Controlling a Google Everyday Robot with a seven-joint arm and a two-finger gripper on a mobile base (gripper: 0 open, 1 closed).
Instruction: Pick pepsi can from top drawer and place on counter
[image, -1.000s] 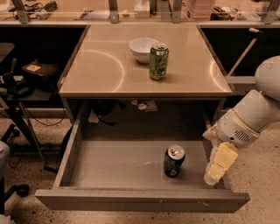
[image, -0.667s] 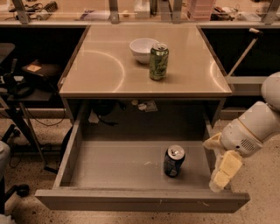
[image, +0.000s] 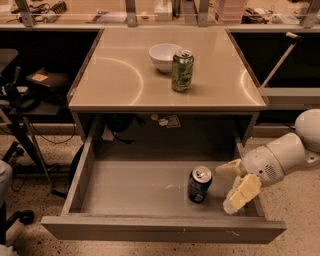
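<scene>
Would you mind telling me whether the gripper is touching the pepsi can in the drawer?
Apart. The camera view shows bare drawer floor between the pepsi can and the open gripper, which sits to its right.

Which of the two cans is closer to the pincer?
The dark blue pepsi can standing in the top drawer, just left of the open pincer; the green can sits up on the counter.

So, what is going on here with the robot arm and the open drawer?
The robot is going for the pepsi can, which stands upright in the open drawer, right of centre. The gripper hangs open at the drawer's right end, just right of the pepsi can and not touching it. Nothing is lifted yet. On the counter above stand a green can and a bowl.
</scene>
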